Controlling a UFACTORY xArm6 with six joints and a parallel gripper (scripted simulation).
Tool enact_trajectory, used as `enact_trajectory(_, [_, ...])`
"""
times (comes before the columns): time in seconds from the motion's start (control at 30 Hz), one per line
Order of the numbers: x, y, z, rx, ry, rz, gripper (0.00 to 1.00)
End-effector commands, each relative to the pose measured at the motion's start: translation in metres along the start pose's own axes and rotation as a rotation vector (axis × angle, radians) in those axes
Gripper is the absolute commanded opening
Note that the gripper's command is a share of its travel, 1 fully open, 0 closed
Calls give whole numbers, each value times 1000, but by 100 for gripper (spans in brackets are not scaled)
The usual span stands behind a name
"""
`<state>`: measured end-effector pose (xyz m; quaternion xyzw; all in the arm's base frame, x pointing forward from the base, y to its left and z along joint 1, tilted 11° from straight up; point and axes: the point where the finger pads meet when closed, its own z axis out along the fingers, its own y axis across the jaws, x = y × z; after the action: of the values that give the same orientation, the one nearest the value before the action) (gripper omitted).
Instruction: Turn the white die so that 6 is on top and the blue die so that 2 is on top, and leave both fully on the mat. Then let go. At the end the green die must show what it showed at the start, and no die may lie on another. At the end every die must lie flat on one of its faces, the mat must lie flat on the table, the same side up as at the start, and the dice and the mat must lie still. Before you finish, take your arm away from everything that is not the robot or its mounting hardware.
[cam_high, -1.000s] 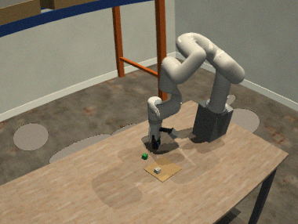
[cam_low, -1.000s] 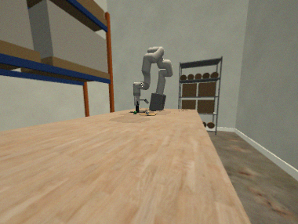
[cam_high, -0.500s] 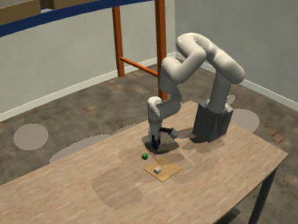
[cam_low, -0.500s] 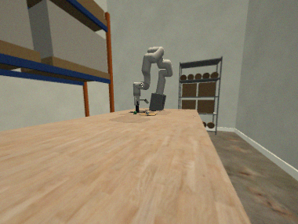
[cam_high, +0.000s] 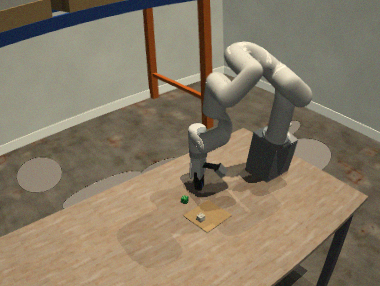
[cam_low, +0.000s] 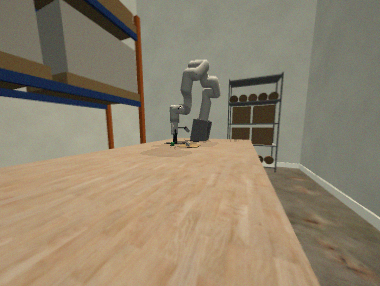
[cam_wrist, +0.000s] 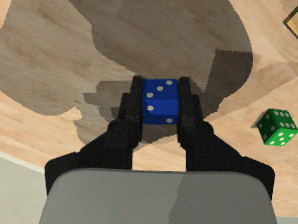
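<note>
My gripper (cam_high: 199, 186) (cam_low: 175, 141) (cam_wrist: 160, 91) points down near the table, off the mat. It is shut on the blue die (cam_wrist: 161, 114), with a finger against each side. In the wrist view the die shows a face with three pips and, nearer the camera, one with two. In the top and exterior views it is hard to make out. A green die (cam_high: 185, 199) (cam_low: 172, 144) (cam_wrist: 277, 127) lies on the table outside the mat, to the gripper's right in the wrist view. The white die (cam_high: 200, 217) (cam_low: 188, 144) sits on the mat (cam_high: 218, 215); its pips are too small to read.
The wooden table (cam_high: 90, 250) (cam_low: 150, 210) carries the dice and mat. The robot's dark base block (cam_high: 270, 155) stands at its far end. The green die lies off the mat's far left side in the top view. Orange-post shelving (cam_high: 152, 55) stands beyond the table.
</note>
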<state>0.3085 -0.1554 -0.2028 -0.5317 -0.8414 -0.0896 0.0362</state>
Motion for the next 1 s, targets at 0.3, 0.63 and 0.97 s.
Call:
enact_trajectory(0.3, [-1, 1, -1, -1, -2, 0, 21])
enact_trajectory(0.63, [-1, 1, -1, -1, -2, 0, 21])
enact_trajectory(0.97, [-1, 1, -37, -1, -2, 0, 21])
